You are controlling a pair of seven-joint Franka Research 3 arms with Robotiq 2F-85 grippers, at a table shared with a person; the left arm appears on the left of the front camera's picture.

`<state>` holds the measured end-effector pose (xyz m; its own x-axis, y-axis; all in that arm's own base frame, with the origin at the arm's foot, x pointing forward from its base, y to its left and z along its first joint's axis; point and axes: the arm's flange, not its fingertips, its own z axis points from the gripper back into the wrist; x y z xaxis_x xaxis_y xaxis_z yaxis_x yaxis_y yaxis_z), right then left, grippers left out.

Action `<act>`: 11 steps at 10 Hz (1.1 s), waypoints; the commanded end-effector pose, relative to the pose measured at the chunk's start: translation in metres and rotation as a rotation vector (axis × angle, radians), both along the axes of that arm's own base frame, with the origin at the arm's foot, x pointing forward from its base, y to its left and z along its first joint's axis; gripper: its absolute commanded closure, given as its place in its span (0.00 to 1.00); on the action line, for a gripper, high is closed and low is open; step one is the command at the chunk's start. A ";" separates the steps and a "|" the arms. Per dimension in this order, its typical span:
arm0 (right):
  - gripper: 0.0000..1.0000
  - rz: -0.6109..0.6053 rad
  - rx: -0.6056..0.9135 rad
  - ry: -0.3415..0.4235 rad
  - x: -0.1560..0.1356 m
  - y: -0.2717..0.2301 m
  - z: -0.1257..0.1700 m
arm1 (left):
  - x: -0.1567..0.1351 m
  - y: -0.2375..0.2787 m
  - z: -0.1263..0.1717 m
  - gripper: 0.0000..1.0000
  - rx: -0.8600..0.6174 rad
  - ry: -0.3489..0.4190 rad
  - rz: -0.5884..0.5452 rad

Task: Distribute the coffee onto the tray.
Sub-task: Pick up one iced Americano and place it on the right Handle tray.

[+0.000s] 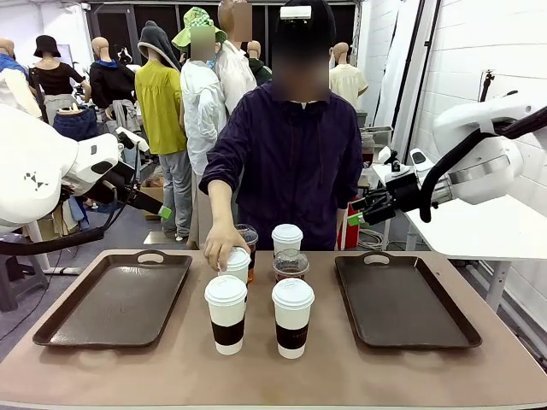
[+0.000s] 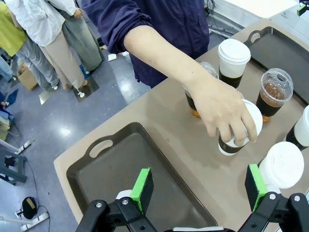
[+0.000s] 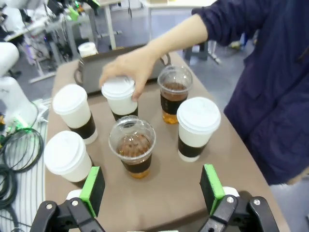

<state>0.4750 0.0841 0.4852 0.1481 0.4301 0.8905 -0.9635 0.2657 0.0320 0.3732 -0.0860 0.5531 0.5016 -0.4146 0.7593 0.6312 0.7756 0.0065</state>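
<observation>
The coffee stands mid-table: two tall white lidded cups with brown sleeves in front, and behind them another white cup and a clear dome-lidded cup of brown drink. A person's hand grips the lid of a white cup, with a second clear cup just behind it. My left gripper hangs open above the left tray; its wrist view has the gripper empty over the tray. My right gripper hovers open above the right tray, and its wrist view has the gripper empty over the cups.
The person in a dark purple top stands at the far edge and reaches over the cups. Both dark trays are bare, with handles on the far side. A white table stands at the right.
</observation>
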 end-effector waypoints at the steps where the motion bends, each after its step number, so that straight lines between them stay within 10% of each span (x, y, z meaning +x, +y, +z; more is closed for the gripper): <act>1: 0.00 0.006 0.000 0.007 0.001 0.007 -0.013 | 0.000 0.001 0.000 0.00 -0.005 0.000 -0.001; 3: 0.00 -0.173 -0.214 0.031 0.000 0.012 -0.002 | 0.000 0.001 0.000 0.00 -0.005 0.000 -0.001; 4: 0.00 -0.010 -0.016 0.013 0.002 0.005 -0.010 | 0.000 0.001 0.000 0.00 -0.005 0.000 -0.001; 11: 0.00 0.162 0.100 -0.020 0.040 0.012 -0.040 | 0.000 0.001 0.000 0.00 -0.005 0.000 -0.001</act>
